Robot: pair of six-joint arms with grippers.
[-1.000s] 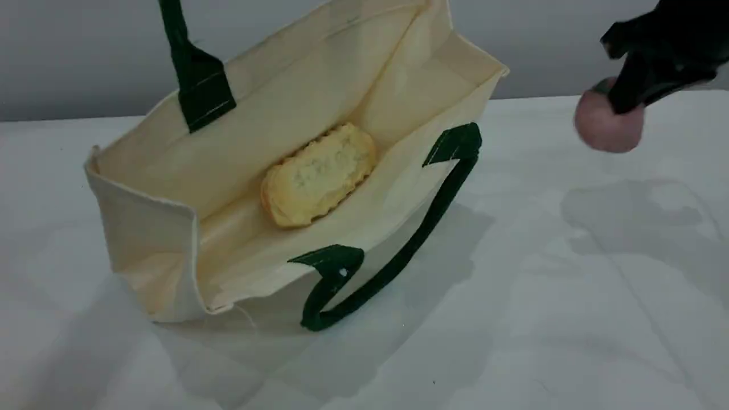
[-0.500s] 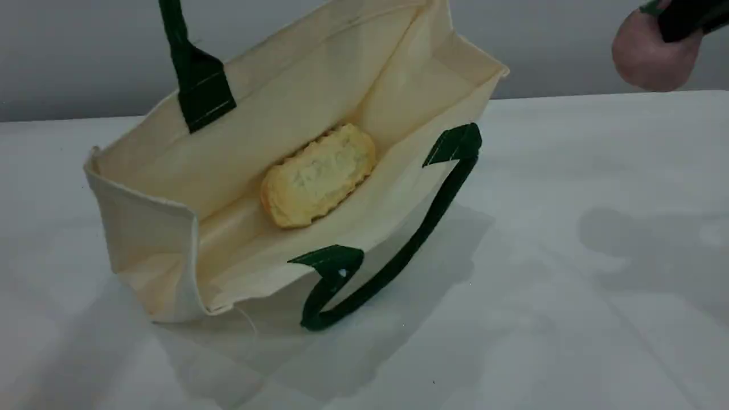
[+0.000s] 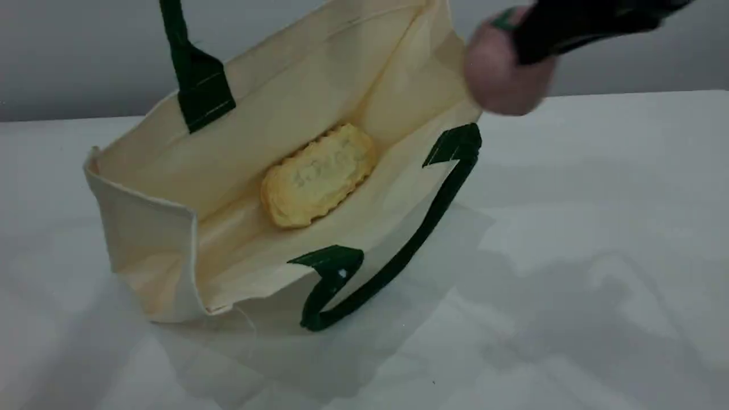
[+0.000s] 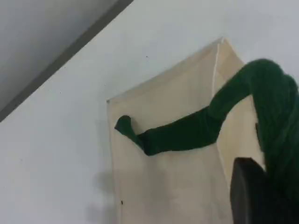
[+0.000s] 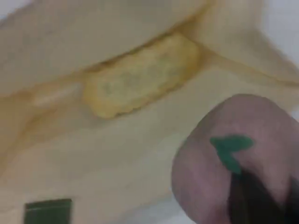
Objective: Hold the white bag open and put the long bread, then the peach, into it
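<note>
Cream canvas fills most of what I can see: the white bag [image 3: 273, 114] lies tilted on a pale table [image 3: 598, 256], its mouth gaping toward me. One dark green handle [image 3: 193, 74] rises straight up out of the top of the scene view, pulled taut. In the left wrist view the left gripper [image 4: 254, 196] is clamped on that same green rope [image 4: 187, 133], so the left arm is what holds the bag open. The other handle [image 3: 398, 256] droops loose over the near side and onto the table.

Inside the bag, on the lower wall of cloth, rests the long bread [image 3: 319, 173], golden and ridged. So the first half of the job looks done.

The peach [image 3: 501, 74], dusty pink with a small green leaf mark, is up in the air, pinched in the closed right gripper [image 3: 532, 42]. It hangs at the bag's right edge, just above the rim and well clear of the table. The right wrist view looks past the peach [image 5: 233, 158] down into the bag, with the bread [image 5: 140, 79] lying below.

What remains, as I judge it, is to carry the peach further in over the opening and let it go.

The opening is wide, with bare cloth around the bread. The right-hand rim of the bag stands up close beside the peach, and that edge is the one most likely to catch. The raised handle is well over on the far left, out of the way.
</note>
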